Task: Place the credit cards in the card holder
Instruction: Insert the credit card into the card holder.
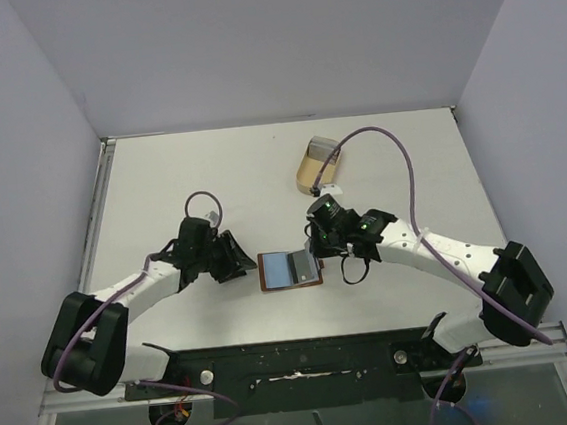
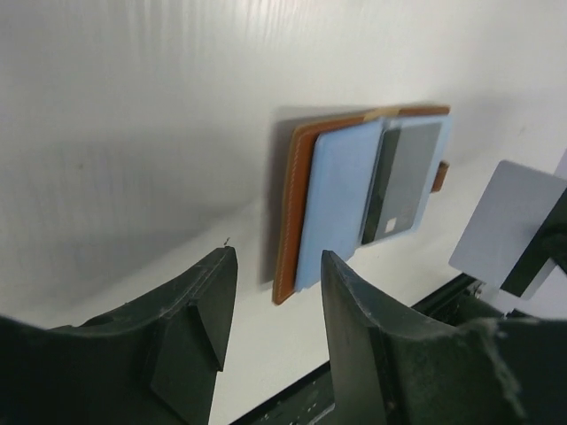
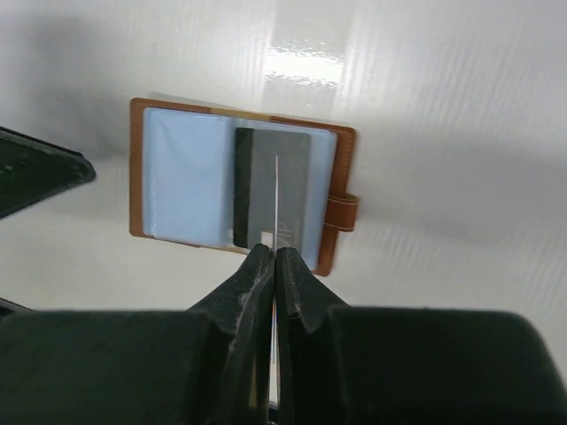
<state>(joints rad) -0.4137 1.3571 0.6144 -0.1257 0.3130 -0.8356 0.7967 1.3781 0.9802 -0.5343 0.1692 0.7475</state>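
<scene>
The card holder [image 1: 274, 274] lies open on the table between my two grippers, brown outside [image 2: 288, 212] with pale blue sleeves inside [image 3: 182, 177]. A grey credit card with a dark stripe [image 3: 283, 190] rests on its right half [image 2: 403, 181]. My right gripper [image 3: 273, 252] is shut on a second credit card, seen edge-on [image 3: 276, 199] above the holder and as a pale grey sheet [image 2: 505, 221] from the left wrist. My left gripper [image 2: 275, 266] is open and empty, just left of the holder's edge [image 1: 240, 264].
A tan oval tray [image 1: 317, 166] stands farther back, behind my right gripper [image 1: 320, 254]. The black base rail [image 1: 298, 367] runs along the near table edge. White walls close the table on three sides.
</scene>
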